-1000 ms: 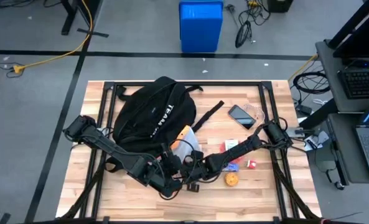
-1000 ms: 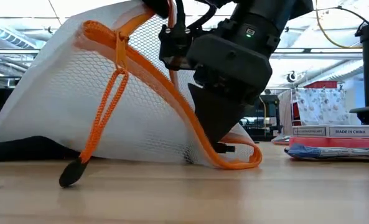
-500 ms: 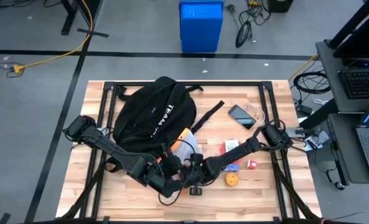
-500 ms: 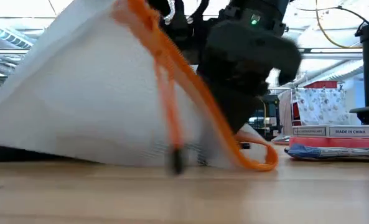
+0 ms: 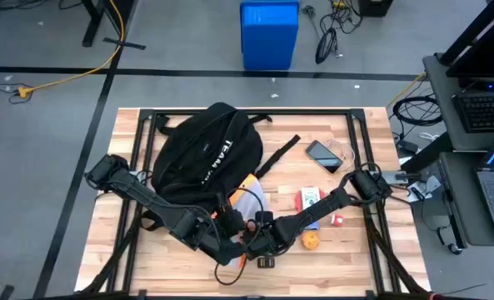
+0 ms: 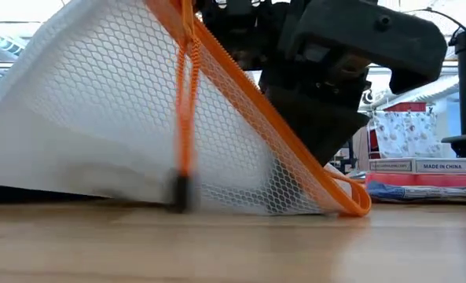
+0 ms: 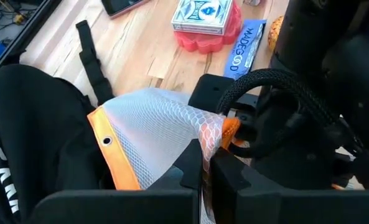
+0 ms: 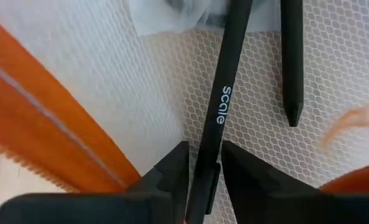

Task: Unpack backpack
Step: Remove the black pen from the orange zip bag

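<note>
Backpack [image 5: 203,154] is lying on the far-left part of the table [image 5: 359,262], its mouth facing the near edge where both arms are meeting. Pouch [image 6: 130,126], white mesh with an orange zipper band, is coming out of that mouth and resting on the wood in front of it, with pens visible inside it. Doing this step well probably means holding the pouch open with the left grip while the right draws the pen out, keeping the pouch low so the other pens are not spilling, and setting the pen down beside the loose items, such as the card box [image 7: 204,14] and phone [image 5: 322,155], rather than on top of them. Left gripper [image 7: 206,167] is sitting at the pouch's corner with its jaws nearly together, pinching the mesh edge next to the orange band. Right gripper [image 8: 201,169], just beside it at the near centre of the table, is narrowed to a slim gap and clamping a black pen [image 8: 224,93] inside the open pouch.
</note>
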Controlling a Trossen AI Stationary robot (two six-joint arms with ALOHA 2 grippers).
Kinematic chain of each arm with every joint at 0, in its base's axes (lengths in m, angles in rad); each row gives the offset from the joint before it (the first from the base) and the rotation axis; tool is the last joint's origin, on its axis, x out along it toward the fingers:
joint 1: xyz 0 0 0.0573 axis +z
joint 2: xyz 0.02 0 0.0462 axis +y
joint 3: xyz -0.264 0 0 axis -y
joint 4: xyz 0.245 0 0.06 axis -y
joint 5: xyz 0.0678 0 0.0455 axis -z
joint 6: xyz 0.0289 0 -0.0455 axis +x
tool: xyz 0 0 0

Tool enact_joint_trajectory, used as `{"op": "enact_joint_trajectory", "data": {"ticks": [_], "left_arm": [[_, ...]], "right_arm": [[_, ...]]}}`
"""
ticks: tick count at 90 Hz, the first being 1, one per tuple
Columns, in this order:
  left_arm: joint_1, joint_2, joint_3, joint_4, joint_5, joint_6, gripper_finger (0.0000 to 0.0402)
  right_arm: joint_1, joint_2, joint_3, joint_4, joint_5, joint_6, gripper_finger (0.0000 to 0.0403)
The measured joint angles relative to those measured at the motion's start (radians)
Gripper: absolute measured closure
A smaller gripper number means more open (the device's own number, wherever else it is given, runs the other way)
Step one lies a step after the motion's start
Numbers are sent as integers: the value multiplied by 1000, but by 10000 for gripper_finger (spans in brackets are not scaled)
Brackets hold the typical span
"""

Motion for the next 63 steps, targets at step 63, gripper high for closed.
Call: {"op": "enact_joint_trajectory", "data": {"ticks": [63], "left_arm": [[0, 0, 0, -11, 1, 3, 402]], "right_arm": [[7, -2, 3, -33, 5, -10, 346]]}}
